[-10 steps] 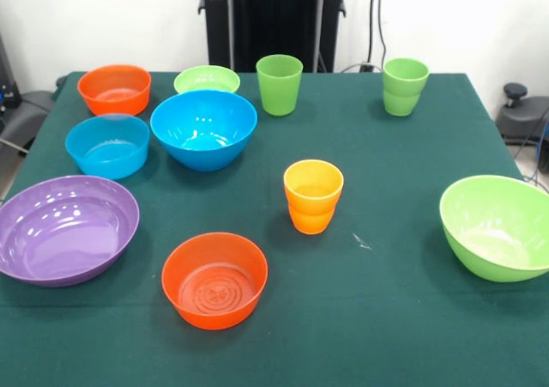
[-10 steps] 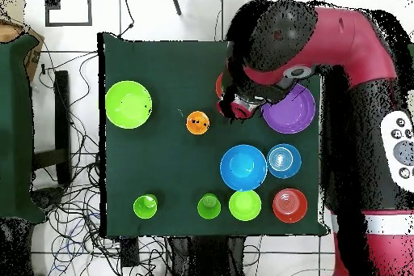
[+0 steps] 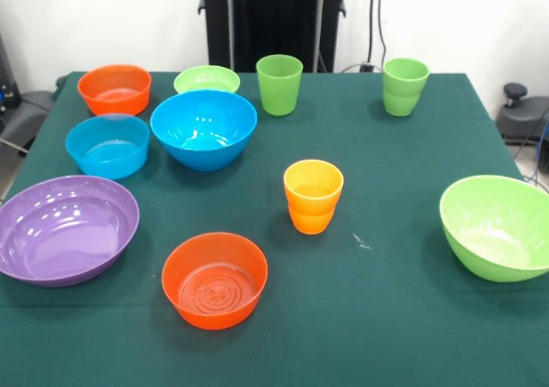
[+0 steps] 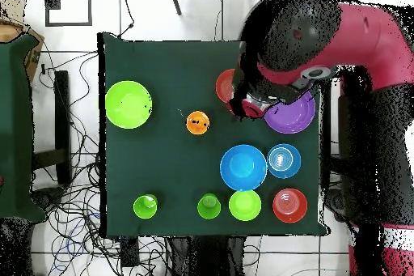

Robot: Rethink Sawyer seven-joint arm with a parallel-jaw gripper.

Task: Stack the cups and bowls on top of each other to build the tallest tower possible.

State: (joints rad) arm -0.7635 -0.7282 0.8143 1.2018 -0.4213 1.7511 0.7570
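- Sitting separately on the green table (image 3: 403,318), all cups and bowls upright; no tower standing.
- Resting along the far edge in the front view: small orange bowl (image 3: 114,88), small lime bowl (image 3: 207,80), green cup (image 3: 280,84), second green cup (image 3: 406,86) well apart toward the right corner.
- Lying just in front of those: light blue bowl (image 3: 107,145) almost touching the larger blue bowl (image 3: 204,129).
- Standing near the table's middle: orange cup (image 3: 313,196), alone.
- Occupying the near left: purple bowl (image 3: 64,228), with a second orange bowl (image 3: 214,280) beside it.
- Sitting at the right edge: large lime bowl (image 3: 499,226), partly cut off by the frame.
- Hanging over the corner with the purple bowl and the second orange bowl in the overhead view: red and black arm (image 4: 340,38), partly covering both.
- Showing beneath the arm as a dark shape: gripper (image 4: 247,103); impossible to tell whether parted or closed.
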